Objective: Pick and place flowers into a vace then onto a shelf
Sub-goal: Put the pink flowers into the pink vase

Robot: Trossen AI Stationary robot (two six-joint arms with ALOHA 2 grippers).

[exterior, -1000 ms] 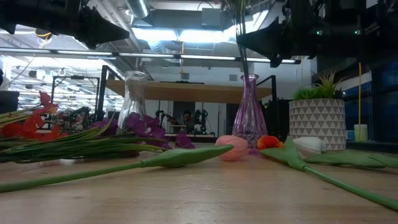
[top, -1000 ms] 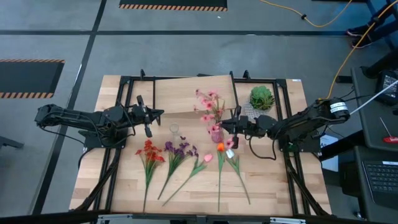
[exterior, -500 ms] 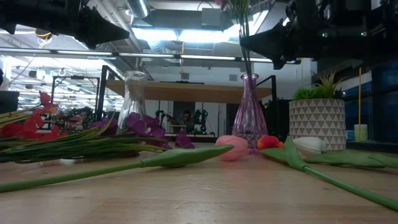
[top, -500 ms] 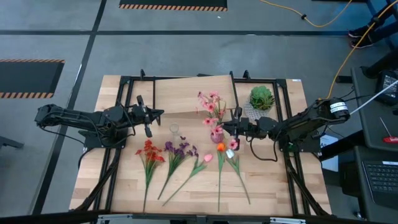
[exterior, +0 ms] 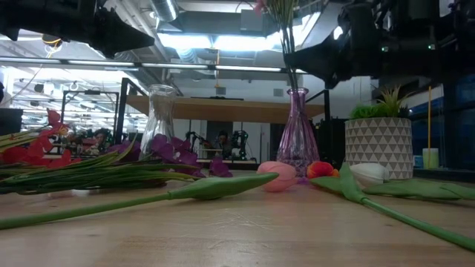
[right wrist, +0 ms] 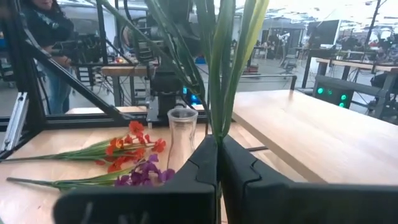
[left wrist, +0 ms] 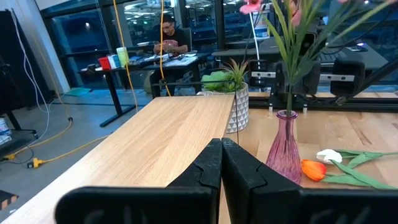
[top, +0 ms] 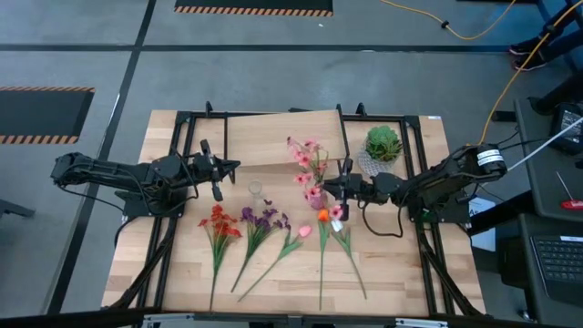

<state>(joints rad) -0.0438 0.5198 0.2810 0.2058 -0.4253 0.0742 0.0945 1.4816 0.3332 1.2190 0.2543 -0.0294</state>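
Right gripper (top: pixel 329 187) jaws clamped on pink flower stem (right wrist: pixel 219 74), shifting left, stem lowering into purple vase (exterior: pixel 297 137) just below; left gripper (top: pixel 215 169) jaws together, idling.

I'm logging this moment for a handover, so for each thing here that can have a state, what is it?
Right tool: shut on pink flowers.
Pink flowers: stems in the purple vase, held upright.
Purple vase: upright on the table.
Clear vase: upright, empty.
Left tool: shut, holding nothing, apart from the flowers.
Red flowers: lying flat.
Purple flowers: lying flat.
Orange tulip: lying flat.
Potted plant: upright.
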